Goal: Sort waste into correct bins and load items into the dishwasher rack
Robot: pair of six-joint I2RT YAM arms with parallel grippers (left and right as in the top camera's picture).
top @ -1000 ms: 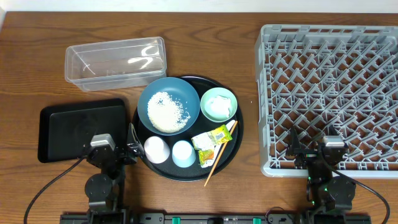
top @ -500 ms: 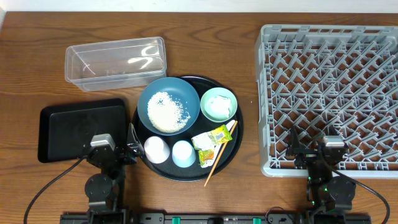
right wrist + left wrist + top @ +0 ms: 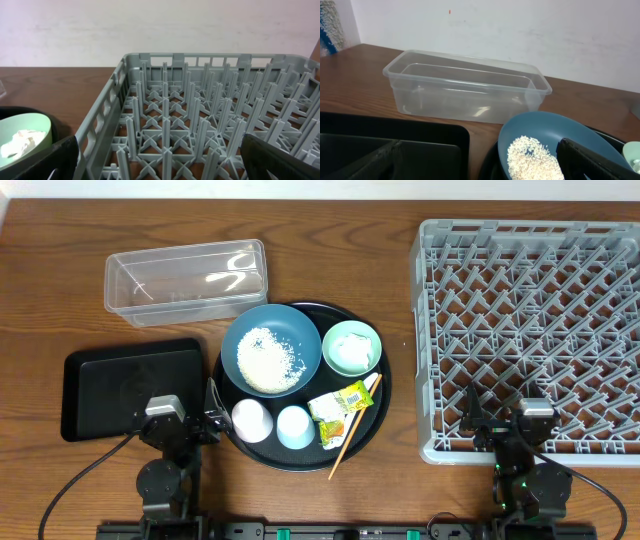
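- black tray [image 3: 100, 375], far left: shallow, stiff, nothing in it.
- left gripper [image 3: 477, 150]: jaws spread wide and holding nothing, between the black tray and the dark-blue dish [image 3: 232, 340].
- clear tub [image 3: 185, 248], behind them: light, and probably slides if nudged.
- rice [image 3: 270, 360] heaped in the dish: too loose to pinch, so i'd grip the dish rim and tip it.
- white cup [image 3: 252, 420] and pale-blue cup [image 3: 294, 426], front of the round tray [image 3: 385, 415]: smooth, likely slippery, best taken across the wall.
- wrapper [image 3: 345, 400]: feather-light and crushable, pinch anywhere.
- chopstick [image 3: 350, 435]: thin and low-lying, grip it mid-length.
- tissue wad [image 3: 350, 355] in the mint-green bowl [image 3: 352, 328]: soft, pluck from above.
- right gripper [image 3: 160, 142]: jaws wide apart, nothing held, at the near edge of the dishwasher rack [image 3: 415, 330].
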